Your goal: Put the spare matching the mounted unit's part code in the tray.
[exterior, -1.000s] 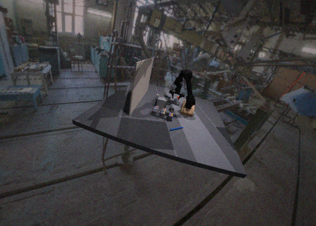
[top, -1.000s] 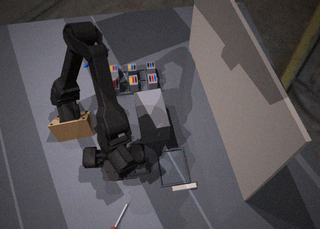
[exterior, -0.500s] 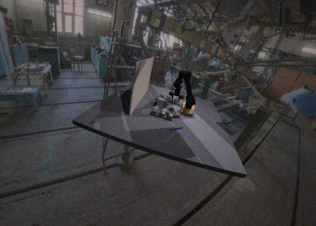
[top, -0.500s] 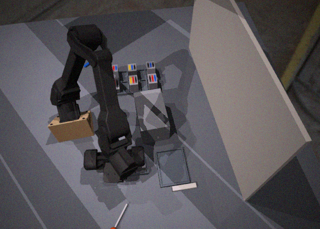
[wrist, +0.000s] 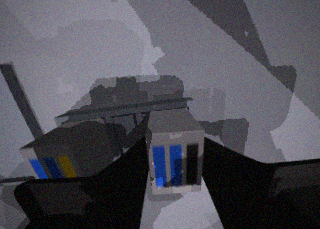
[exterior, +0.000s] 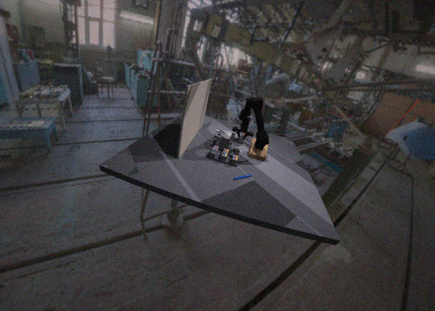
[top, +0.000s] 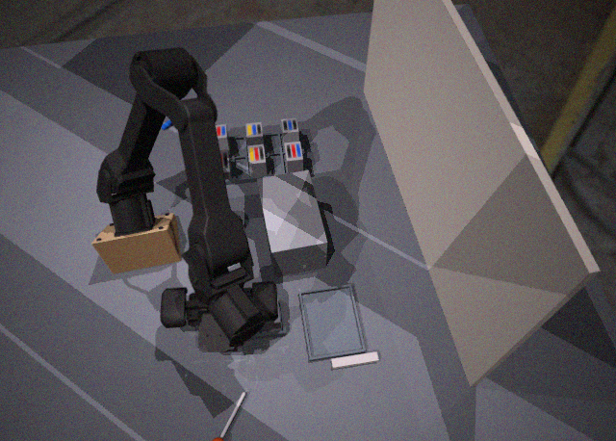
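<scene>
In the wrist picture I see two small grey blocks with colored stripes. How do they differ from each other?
The block between the fingers carries blue, blue and black stripes; the block at the left carries blue, blue and yellow. The first sits in the middle between the two dark fingers, fully visible; the second lies outside them, partly in shadow. Both are grey boxes with three upright stripes.

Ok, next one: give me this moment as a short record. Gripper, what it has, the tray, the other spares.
gripper: gripper shut on the blue-blue-black spare, one finger on each side
lifted: cannot tell
neighbour: blue-blue-yellow spare lies just to the side, not gripped
tray: tray beside the gripper, no spare in it
rack: remaining striped spares grouped beyond the grey block
</scene>
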Robot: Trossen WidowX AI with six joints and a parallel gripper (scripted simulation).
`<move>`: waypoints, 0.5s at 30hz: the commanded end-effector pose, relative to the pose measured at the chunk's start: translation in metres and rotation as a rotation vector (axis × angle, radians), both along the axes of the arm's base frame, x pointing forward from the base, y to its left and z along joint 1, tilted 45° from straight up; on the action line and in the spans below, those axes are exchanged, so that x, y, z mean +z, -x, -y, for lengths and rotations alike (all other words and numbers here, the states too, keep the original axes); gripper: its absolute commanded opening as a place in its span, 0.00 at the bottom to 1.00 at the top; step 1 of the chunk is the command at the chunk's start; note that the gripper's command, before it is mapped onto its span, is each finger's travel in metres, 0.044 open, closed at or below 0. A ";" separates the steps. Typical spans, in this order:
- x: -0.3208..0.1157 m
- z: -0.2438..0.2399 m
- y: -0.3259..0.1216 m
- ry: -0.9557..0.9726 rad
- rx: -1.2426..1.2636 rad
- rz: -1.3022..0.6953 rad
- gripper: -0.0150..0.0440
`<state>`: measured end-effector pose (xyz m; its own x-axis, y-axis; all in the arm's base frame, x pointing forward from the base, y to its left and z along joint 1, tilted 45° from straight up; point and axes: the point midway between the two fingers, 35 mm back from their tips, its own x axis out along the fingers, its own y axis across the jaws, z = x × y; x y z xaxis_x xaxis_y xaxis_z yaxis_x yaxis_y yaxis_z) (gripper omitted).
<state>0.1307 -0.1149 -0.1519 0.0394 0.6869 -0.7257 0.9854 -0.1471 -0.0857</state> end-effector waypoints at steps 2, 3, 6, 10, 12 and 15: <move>0.000 0.000 0.000 0.000 0.000 0.000 0.48; 0.000 0.000 0.000 0.000 0.000 0.000 0.47; 0.000 0.000 0.000 0.000 0.000 0.000 0.37; 0.000 0.000 0.000 0.000 0.000 0.000 0.25; 0.000 0.000 0.000 0.000 0.000 0.000 0.25; 0.000 0.000 0.000 0.000 0.000 0.000 0.25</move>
<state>0.1307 -0.1149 -0.1519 0.0396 0.6869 -0.7257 0.9854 -0.1472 -0.0856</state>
